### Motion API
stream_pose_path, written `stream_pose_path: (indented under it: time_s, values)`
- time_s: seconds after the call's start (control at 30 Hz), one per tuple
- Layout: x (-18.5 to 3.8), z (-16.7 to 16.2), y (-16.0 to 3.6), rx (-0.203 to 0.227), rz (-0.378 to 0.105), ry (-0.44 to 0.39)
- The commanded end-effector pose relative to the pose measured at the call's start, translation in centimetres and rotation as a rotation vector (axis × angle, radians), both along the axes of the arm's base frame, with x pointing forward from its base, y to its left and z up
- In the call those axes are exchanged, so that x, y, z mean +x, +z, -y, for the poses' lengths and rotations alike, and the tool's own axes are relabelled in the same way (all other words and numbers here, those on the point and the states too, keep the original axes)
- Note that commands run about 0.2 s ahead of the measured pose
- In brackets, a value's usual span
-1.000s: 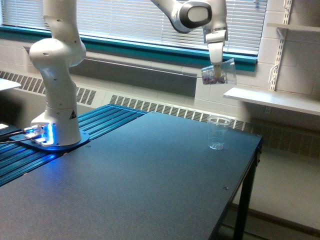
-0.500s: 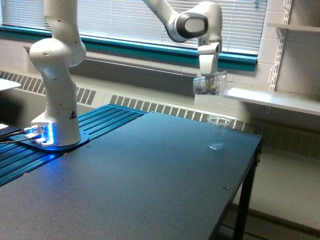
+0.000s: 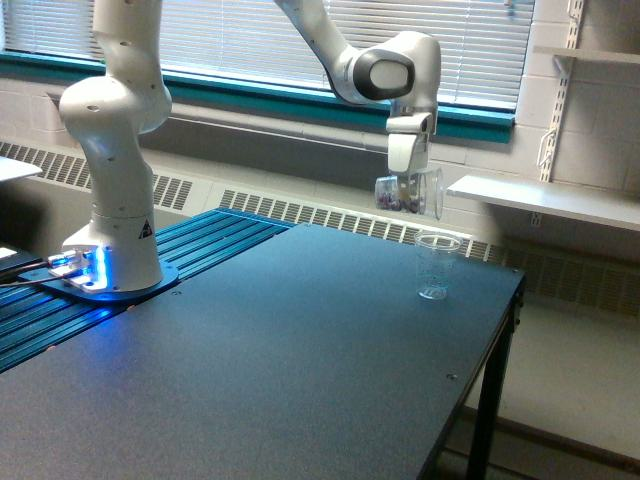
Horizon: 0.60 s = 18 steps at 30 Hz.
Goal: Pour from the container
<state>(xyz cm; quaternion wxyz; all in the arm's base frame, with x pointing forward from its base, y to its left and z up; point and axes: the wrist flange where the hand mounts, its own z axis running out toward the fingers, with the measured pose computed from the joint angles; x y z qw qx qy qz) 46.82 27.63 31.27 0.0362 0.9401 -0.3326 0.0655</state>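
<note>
**A:** What does the scene show?

**B:** A white robot arm stands on a base at the far left corner of a dark table. The arm reaches across, above the table's far edge, in front of a window with closed blinds.

**A:** What is the gripper doing?

**B:** The gripper points downward and is closed around the container, a wide clear plastic cup. The cup is tipped on its side, mouth toward the exterior view's right. Small dark pieces sit inside, near its closed end.

**A:** Where is the container over the table?

**B:** It hangs in the air above the table's far right corner, well clear of the surface.

**A:** Is anything below it?

**B:** A smaller clear cup stands upright on the table near the far right corner, below and slightly right of the container. The two are apart. Whether it holds anything cannot be told.
</note>
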Motion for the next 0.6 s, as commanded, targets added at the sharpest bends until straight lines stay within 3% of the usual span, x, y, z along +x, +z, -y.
stream_pose_path:
  time_s: [0.03, 0.6]
  values:
    - [-0.8, -2.5, -0.5, 0.012, 0.001, -0.059]
    - [-1.1, -4.6, -0.8, 0.057, -0.042, -0.225]
